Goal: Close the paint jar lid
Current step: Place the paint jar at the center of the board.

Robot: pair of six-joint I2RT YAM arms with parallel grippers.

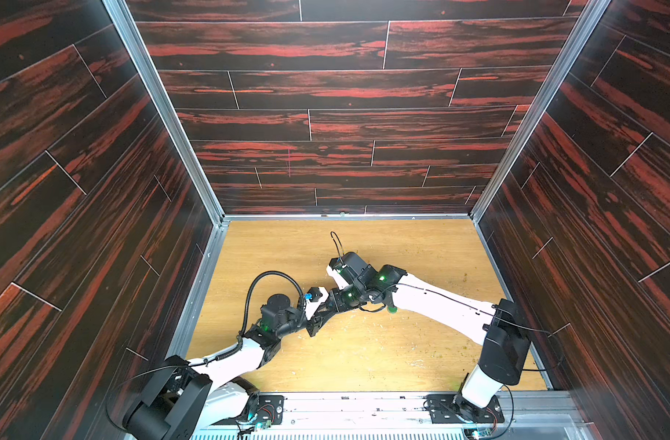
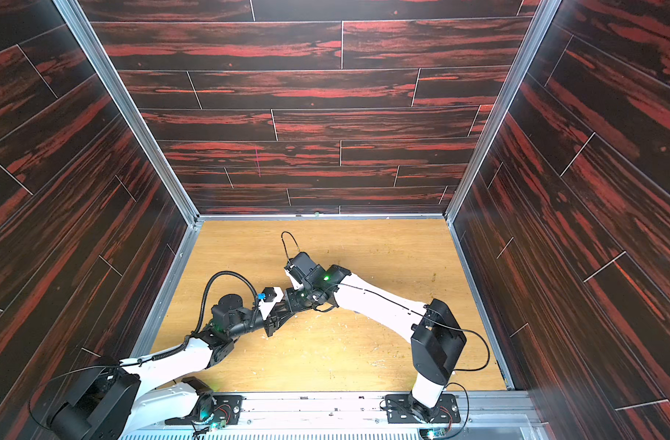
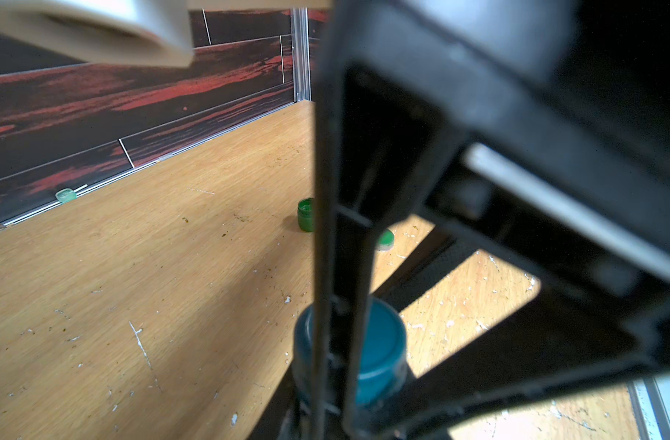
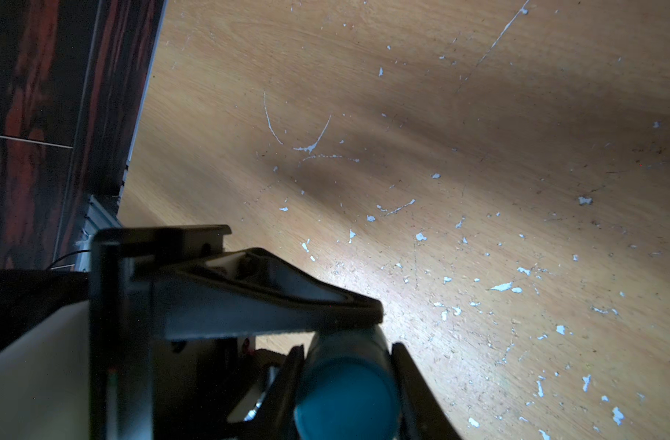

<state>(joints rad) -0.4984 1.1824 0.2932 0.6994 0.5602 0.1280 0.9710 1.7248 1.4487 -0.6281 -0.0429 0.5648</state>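
Left fingers [image 4: 272, 301] and right fingers [image 4: 411, 375] are both closed tight on 1 teal paint jar [image 4: 345, 396] over the scratched worktop [image 4: 478, 152]

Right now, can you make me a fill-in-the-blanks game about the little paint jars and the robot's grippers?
1. The left gripper and the right gripper are both shut on the teal paint jar, so it is held by ____ grippers.
2. The small jar standing free on the table is coloured ____.
3. A green lid lies ____ that jar, not on top of it.
Missing words: two, green, beside.
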